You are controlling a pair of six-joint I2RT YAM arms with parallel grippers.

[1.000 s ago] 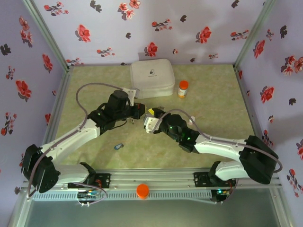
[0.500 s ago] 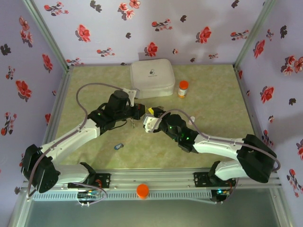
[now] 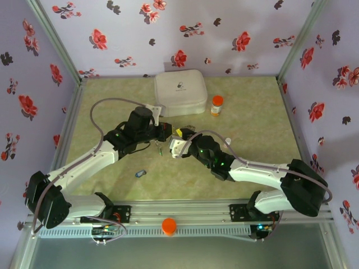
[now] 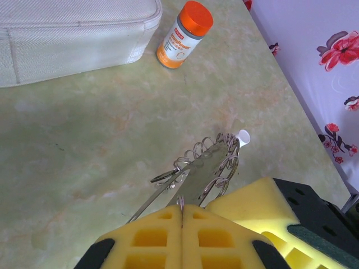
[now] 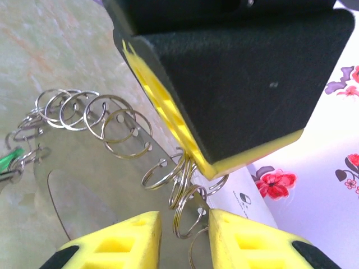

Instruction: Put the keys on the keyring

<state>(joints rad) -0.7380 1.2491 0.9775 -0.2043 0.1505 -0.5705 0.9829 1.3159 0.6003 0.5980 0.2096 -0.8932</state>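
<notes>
The keyring point(image 4: 208, 161) is a thin grey metal strip carrying several small split rings, held up over the table. My left gripper point(image 4: 182, 208) is shut on one of those rings, and from above it sits at mid-table point(image 3: 166, 133). My right gripper point(image 5: 185, 223) is open, its yellow pads either side of another ring on the keyring point(image 5: 115, 130), directly under the left gripper's pad point(image 5: 168, 115). A green-tagged key point(image 5: 8, 159) hangs at the far end of the rings. A blue key point(image 3: 140, 174) lies on the table nearer the arm bases.
A white square case point(image 3: 179, 93) stands at the back with an orange-capped pill bottle point(image 3: 216, 105) to its right. A small white cap piece point(image 4: 243, 135) lies just beyond the keyring. Flowered walls close in the table on three sides.
The right gripper's jaws have narrowed around the ring and it has edged slightly left. The left gripper has stayed shut and in place.
</notes>
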